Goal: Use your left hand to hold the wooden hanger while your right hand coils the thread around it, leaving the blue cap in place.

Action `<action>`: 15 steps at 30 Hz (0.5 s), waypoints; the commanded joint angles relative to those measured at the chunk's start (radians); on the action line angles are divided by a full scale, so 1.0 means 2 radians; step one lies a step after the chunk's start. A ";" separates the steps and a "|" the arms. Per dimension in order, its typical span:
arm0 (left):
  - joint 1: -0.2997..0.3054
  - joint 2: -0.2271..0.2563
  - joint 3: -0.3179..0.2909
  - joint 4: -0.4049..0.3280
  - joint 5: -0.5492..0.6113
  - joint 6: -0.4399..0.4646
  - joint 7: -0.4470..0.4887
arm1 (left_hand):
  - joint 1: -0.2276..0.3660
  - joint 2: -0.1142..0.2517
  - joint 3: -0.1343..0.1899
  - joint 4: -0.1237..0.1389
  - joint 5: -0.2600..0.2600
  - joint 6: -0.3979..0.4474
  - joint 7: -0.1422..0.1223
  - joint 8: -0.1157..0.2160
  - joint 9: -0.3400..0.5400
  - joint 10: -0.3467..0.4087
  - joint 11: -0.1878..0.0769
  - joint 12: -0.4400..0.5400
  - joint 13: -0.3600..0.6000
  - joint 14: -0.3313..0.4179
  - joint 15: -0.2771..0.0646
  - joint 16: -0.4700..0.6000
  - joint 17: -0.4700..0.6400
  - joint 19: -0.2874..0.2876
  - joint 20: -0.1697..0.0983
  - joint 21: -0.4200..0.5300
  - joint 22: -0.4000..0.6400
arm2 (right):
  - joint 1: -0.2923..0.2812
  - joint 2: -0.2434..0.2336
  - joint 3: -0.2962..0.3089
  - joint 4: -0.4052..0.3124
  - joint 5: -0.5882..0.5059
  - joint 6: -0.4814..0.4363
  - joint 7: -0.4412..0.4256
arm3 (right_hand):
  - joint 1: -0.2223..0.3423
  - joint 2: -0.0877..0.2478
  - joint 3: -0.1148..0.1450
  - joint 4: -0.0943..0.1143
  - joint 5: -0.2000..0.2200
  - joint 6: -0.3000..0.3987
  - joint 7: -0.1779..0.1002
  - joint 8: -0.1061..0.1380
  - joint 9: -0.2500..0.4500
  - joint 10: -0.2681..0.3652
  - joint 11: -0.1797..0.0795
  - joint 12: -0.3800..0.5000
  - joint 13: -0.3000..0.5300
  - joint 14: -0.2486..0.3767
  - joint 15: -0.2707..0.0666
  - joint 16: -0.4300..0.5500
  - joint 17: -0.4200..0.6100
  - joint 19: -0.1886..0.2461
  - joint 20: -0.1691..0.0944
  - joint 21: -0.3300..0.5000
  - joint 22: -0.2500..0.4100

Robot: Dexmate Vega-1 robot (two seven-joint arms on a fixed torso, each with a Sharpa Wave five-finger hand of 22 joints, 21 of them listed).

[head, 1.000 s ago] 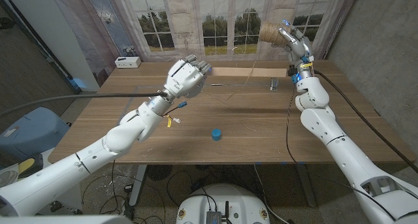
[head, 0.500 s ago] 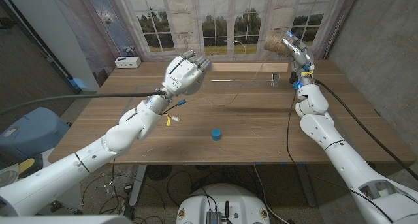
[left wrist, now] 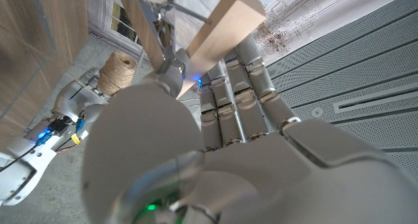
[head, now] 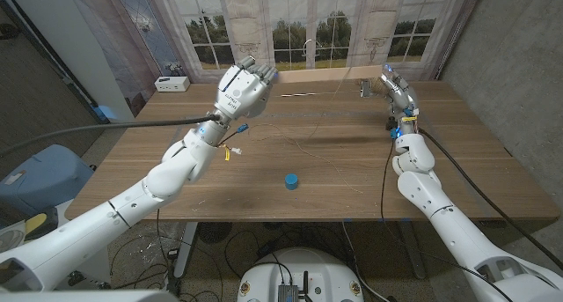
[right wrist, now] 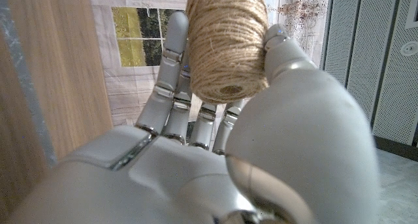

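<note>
My left hand point(head: 242, 89) is raised over the table's back left and grips one end of the wooden hanger point(head: 330, 74). The bar reaches right toward my right hand point(head: 396, 86). In the left wrist view the hanger's wood point(left wrist: 225, 21) sticks out past the fingers. My right hand holds a spool of brown twine point(right wrist: 225, 41) between thumb and fingers, and the spool point(left wrist: 117, 70) is also seen across the table. A thin thread point(head: 308, 148) trails loosely over the tabletop. The blue cap point(head: 290, 181) stands alone on the table near the front middle.
A small white box point(head: 171, 84) sits at the table's back left corner. A metal clip point(head: 365, 88) hangs near the hanger's right end. Curtained windows stand behind the table. A blue bin point(head: 40, 179) is on the floor to the left.
My left hand has lifted the hanger higher and farther back. My right hand with the spool has come down toward the hanger's right end. The blue cap has not moved.
</note>
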State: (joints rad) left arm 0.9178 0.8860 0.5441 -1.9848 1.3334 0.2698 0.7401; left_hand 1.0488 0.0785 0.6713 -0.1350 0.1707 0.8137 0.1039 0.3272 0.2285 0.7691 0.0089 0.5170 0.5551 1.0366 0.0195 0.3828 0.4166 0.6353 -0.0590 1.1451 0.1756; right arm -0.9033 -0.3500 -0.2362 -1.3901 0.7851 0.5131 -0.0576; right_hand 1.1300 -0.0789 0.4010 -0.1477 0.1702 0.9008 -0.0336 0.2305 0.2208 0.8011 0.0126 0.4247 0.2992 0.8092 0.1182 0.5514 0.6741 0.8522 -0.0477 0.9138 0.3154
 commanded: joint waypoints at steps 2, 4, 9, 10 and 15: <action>-0.023 -0.020 0.013 0.026 -0.003 0.024 -0.002 | 0.027 0.045 0.010 0.004 0.005 0.047 -0.043 0.003 0.083 0.058 -0.054 0.002 0.059 0.099 -0.124 -0.001 0.003 -0.001 -0.055 0.004 0.002 | -0.028 0.016 -0.009 0.016 0.011 0.025 0.024 | 0.120 0.122 0.007 0.003 0.002 0.031 0.028 -0.001 0.002 0.040 0.017 0.002 0.026 0.169 -0.173 -0.002 0.003 -0.034 -0.074 0.005 0.000; -0.026 -0.023 0.014 0.029 -0.004 0.030 -0.005 | 0.027 0.045 0.010 0.004 0.005 0.047 -0.043 0.002 0.083 0.058 -0.054 0.002 0.059 0.099 -0.124 -0.001 0.003 -0.001 -0.055 0.004 0.002 | -0.032 0.017 -0.011 0.017 0.010 0.029 0.027 | 0.120 0.122 0.007 0.003 0.002 0.032 0.028 -0.002 0.002 0.040 0.017 0.002 0.026 0.170 -0.174 -0.002 0.004 -0.034 -0.074 0.006 -0.001; -0.031 -0.036 0.017 0.038 -0.007 0.050 -0.010 | 0.027 0.045 0.011 0.004 0.005 0.047 -0.044 0.002 0.083 0.058 -0.055 0.002 0.060 0.099 -0.124 -0.003 0.003 -0.001 -0.054 0.005 0.002 | -0.044 0.018 -0.017 0.014 0.003 0.038 0.029 | 0.120 0.121 0.007 0.003 0.002 0.032 0.029 -0.002 0.003 0.040 0.017 0.001 0.027 0.170 -0.173 -0.003 0.005 -0.035 -0.074 0.009 -0.002; -0.032 -0.038 0.018 0.040 -0.008 0.053 -0.012 | 0.027 0.045 0.011 0.004 0.005 0.047 -0.043 0.002 0.083 0.058 -0.055 0.002 0.060 0.099 -0.124 -0.003 0.003 -0.002 -0.054 0.005 0.002 | -0.045 0.020 -0.017 0.015 0.005 0.040 0.032 | 0.120 0.121 0.007 0.003 0.002 0.032 0.029 -0.002 0.003 0.040 0.017 0.001 0.027 0.170 -0.173 -0.003 0.005 -0.035 -0.074 0.009 -0.002; -0.033 -0.041 0.020 0.044 -0.015 0.064 -0.014 | 0.026 0.045 0.011 0.004 0.005 0.047 -0.043 0.002 0.083 0.059 -0.054 0.001 0.061 0.100 -0.124 -0.003 0.004 -0.002 -0.054 0.006 0.002 | -0.050 0.025 -0.018 0.020 0.006 0.051 0.037 | 0.120 0.121 0.007 0.003 0.002 0.032 0.029 -0.003 0.003 0.040 0.016 0.001 0.027 0.171 -0.174 -0.004 0.005 -0.036 -0.074 0.011 -0.003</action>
State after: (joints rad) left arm 0.8685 0.8327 0.5719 -1.9257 1.3208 0.3434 0.7285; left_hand 1.0488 0.0785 0.6754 -0.1392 0.1747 0.8135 0.1038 0.3269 0.2285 0.7691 0.0089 0.5113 0.5780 1.0366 0.0194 0.3751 0.4223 0.6354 -0.0589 1.1505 0.1755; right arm -0.9697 -0.3181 -0.2609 -1.3627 0.7987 0.5734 -0.0076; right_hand 1.1325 -0.0813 0.4048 -0.1515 0.1690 0.9043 -0.0301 0.2274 0.2207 0.8012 0.0127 0.4238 0.2993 0.8092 0.1182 0.5457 0.6810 0.8482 -0.0437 0.9254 0.3108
